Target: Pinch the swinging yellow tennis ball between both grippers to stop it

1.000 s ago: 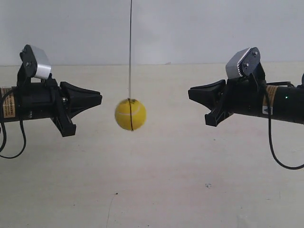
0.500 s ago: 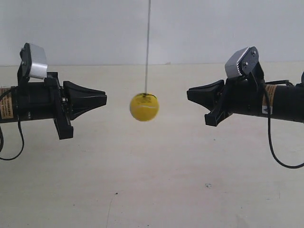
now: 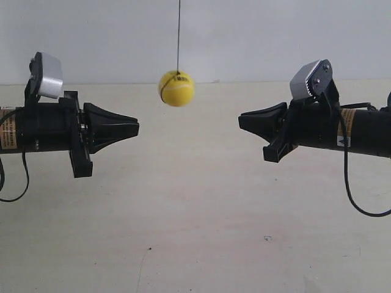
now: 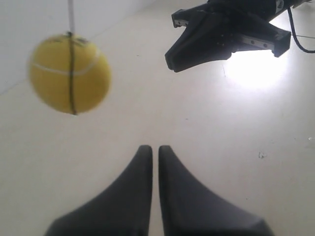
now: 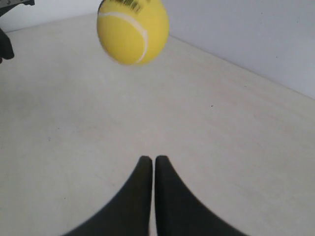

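The yellow tennis ball (image 3: 176, 89) hangs on its string (image 3: 178, 36), above the gap between the arms and touching neither. It looks light and springy, so I'd meet it on opposite sides. The left gripper (image 4: 153, 150) and right gripper (image 5: 149, 160) both have their jaws pressed together.

No wording can be read anywhere. The small bright yellow tennis ball (image 3: 176, 89) carries a dark printed label (image 5: 130, 5) near its string; the right wrist view shows it as a row of dark strokes, too blurred to make out. The black cylindrical arm at the exterior view's left (image 3: 36, 128) bears an orange sticker (image 3: 7, 131). The black cylindrical arm at the exterior view's right (image 3: 366, 131) bears a second orange sticker (image 3: 349, 118) and a small white mark (image 3: 344, 141), and all this print is too small to read.
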`<action>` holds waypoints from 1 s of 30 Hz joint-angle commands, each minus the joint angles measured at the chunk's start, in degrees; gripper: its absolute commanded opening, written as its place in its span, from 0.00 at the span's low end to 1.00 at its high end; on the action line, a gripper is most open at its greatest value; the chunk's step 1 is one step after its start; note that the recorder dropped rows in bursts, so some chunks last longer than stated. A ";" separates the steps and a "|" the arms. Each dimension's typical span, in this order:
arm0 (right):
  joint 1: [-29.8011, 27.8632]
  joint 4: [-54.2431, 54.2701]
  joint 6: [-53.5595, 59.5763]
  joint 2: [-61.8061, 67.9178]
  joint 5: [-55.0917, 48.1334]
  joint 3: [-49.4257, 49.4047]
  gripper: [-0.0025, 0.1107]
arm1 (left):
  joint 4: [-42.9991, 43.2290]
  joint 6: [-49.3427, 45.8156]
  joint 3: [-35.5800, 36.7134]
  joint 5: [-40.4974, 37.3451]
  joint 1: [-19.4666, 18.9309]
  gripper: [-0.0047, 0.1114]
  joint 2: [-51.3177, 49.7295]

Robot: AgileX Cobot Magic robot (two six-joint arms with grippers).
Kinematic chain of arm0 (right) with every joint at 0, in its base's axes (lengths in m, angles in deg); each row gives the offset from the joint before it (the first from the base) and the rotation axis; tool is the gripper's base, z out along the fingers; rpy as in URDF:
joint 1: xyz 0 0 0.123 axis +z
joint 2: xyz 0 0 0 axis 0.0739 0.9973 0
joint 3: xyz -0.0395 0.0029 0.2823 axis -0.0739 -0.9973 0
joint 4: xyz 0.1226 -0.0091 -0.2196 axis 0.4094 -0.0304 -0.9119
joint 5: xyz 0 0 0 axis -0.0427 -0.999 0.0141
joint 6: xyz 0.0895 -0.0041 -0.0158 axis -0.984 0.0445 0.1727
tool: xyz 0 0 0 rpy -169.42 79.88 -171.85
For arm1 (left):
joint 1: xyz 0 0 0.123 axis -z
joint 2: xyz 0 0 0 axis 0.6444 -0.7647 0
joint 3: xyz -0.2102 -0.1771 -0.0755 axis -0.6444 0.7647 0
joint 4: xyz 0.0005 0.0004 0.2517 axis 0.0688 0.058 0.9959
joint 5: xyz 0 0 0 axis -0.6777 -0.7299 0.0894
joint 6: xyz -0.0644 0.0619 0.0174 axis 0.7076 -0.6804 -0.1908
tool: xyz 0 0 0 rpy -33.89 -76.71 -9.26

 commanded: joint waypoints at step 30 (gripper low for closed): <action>2.29 -5.46 -1.86 -0.04 0.90 1.58 0.02 | 2.00 1.51 -1.15 2.27 0.12 0.08 -1.52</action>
